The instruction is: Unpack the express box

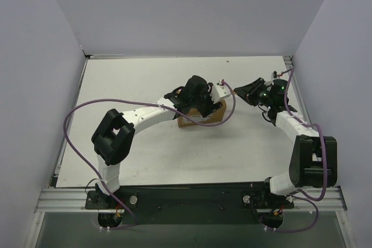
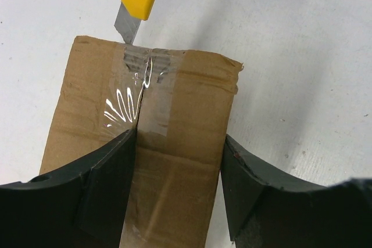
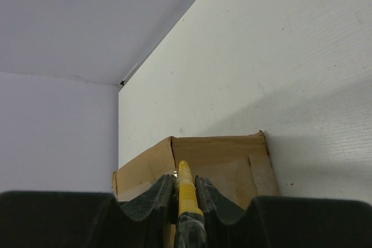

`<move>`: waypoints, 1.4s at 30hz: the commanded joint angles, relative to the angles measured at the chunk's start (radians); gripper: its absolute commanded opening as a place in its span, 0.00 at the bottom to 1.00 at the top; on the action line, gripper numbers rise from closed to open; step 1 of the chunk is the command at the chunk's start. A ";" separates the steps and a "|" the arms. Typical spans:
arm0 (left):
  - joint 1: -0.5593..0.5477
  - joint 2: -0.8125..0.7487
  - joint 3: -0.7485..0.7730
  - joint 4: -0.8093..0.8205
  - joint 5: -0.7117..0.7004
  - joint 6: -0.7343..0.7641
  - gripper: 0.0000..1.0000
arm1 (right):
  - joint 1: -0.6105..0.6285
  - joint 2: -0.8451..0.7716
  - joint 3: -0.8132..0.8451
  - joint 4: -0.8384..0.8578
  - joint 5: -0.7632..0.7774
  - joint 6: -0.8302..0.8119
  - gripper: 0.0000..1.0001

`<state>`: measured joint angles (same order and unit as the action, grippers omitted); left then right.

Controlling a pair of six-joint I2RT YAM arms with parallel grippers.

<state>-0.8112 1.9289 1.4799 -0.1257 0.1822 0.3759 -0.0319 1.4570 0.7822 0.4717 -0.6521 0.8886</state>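
Observation:
The express box [image 1: 204, 118] is a brown carton in the middle of the table, mostly under my left gripper [image 1: 195, 94]. In the left wrist view its top [image 2: 186, 114] shows clear tape [image 2: 145, 85] along the seam. My left gripper [image 2: 177, 143] is closed on the box, holding it between its fingers. My right gripper [image 3: 185, 181] is shut on a yellow utility knife [image 3: 186, 189]. The knife's blade [image 2: 127, 24] touches the taped far edge of the box [image 3: 221, 155].
The white table [image 1: 133, 85] is enclosed by grey walls at the back and on both sides. A purple cable [image 1: 75, 114] loops from the left arm over the table's left part. The right arm [image 1: 290, 123] curves in from the right.

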 commanded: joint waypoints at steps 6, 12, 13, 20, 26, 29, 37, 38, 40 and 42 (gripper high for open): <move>0.081 0.070 0.071 0.026 -0.220 -0.061 0.62 | 0.013 -0.078 -0.046 -0.117 -0.169 -0.034 0.00; 0.092 0.090 0.088 0.026 -0.234 -0.065 0.61 | 0.012 -0.090 -0.049 -0.130 -0.170 -0.045 0.00; 0.095 0.091 0.091 0.026 -0.236 -0.065 0.61 | 0.012 -0.087 -0.050 -0.131 -0.172 -0.046 0.00; 0.104 0.101 0.100 0.024 -0.234 -0.061 0.61 | 0.009 -0.089 -0.052 -0.128 -0.187 -0.056 0.00; 0.107 0.102 0.105 0.029 -0.224 -0.061 0.60 | 0.006 -0.086 -0.051 -0.140 -0.193 -0.068 0.00; 0.109 0.102 0.103 0.031 -0.221 -0.063 0.60 | 0.006 -0.084 -0.051 -0.143 -0.196 -0.071 0.00; 0.121 0.069 0.076 0.002 -0.126 -0.020 0.59 | -0.032 -0.115 -0.046 -0.156 -0.181 -0.080 0.00; 0.124 0.055 0.065 -0.003 -0.101 -0.003 0.59 | -0.045 -0.128 -0.035 -0.178 -0.169 -0.109 0.00; 0.144 0.004 0.022 -0.022 -0.003 0.012 0.59 | -0.066 -0.164 0.047 -0.302 -0.150 -0.294 0.00; 0.156 -0.036 -0.009 -0.041 0.055 0.023 0.64 | -0.054 -0.187 0.110 -0.413 -0.109 -0.457 0.00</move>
<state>-0.6857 1.9888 1.5318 -0.0822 0.0887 0.3565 -0.0795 1.3640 0.7525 0.2222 -0.8013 0.7292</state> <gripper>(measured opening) 0.642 0.187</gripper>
